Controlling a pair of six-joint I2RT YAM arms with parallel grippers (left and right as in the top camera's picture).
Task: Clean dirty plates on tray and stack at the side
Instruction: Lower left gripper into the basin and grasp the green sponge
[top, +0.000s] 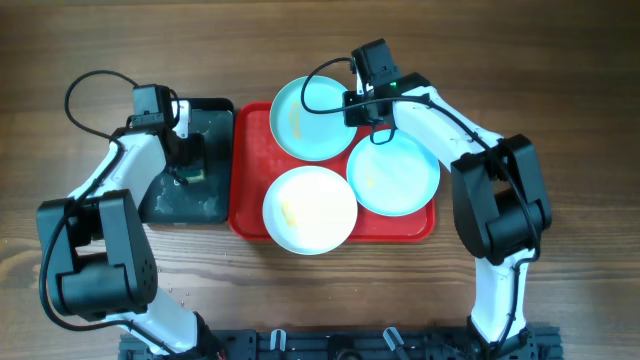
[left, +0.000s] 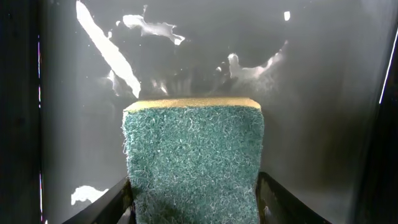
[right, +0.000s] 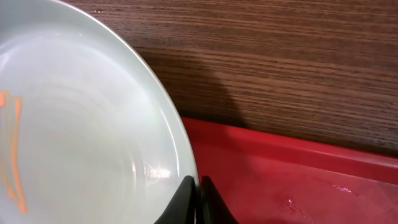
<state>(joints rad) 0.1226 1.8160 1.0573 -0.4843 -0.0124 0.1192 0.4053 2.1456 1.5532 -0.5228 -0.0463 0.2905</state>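
green sponge (left: 193, 162), black tray (top: 212, 195), turquoise plate (right: 81, 143)

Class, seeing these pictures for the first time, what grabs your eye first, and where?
A red tray sits mid-table, crowded by a white plate and two turquoise ones. The right end effector pinches the far turquoise plate by its rim, while the left end effector grips a green sponge over a black tray.

Brown wooden table (top: 560, 60) — red tray (top: 250, 150) lies on it, black tray (top: 218, 125) just beside.
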